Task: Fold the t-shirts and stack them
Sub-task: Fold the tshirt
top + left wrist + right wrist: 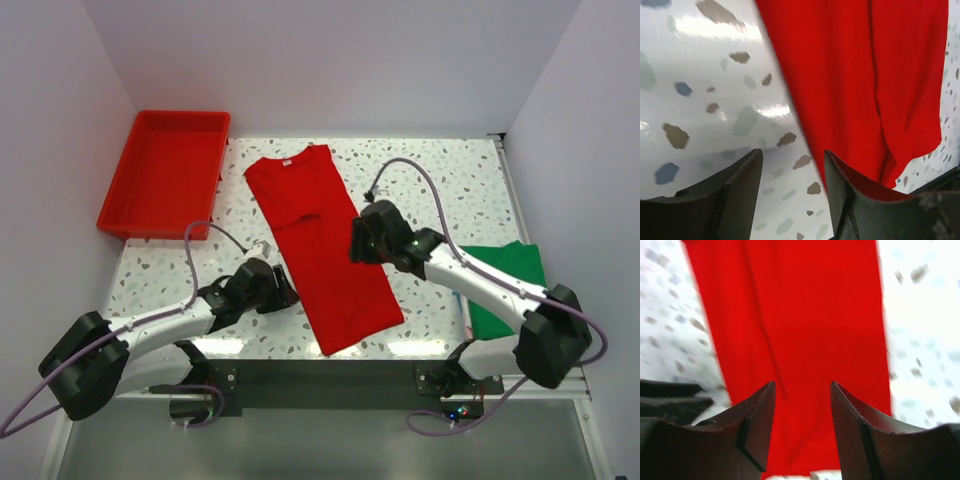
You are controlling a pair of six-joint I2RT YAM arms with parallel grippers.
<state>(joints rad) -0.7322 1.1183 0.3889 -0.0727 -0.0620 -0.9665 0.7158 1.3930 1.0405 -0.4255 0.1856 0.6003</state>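
A bright red t-shirt (322,245) lies on the table folded lengthwise into a long strip, collar at the far end with a small white neck label (285,161). My left gripper (287,292) is open at the strip's left edge, low over the table; in the left wrist view (792,165) the cloth (860,75) lies just beside the right finger. My right gripper (355,243) is open and empty over the strip's right edge; the red cloth (790,320) fills the right wrist view. A folded green t-shirt (508,285) lies at the right, partly under the right arm.
A red plastic tray (165,170) stands empty at the back left. White walls close in the left, back and right sides. The speckled table (440,180) ends at the near edge by the arm bases.
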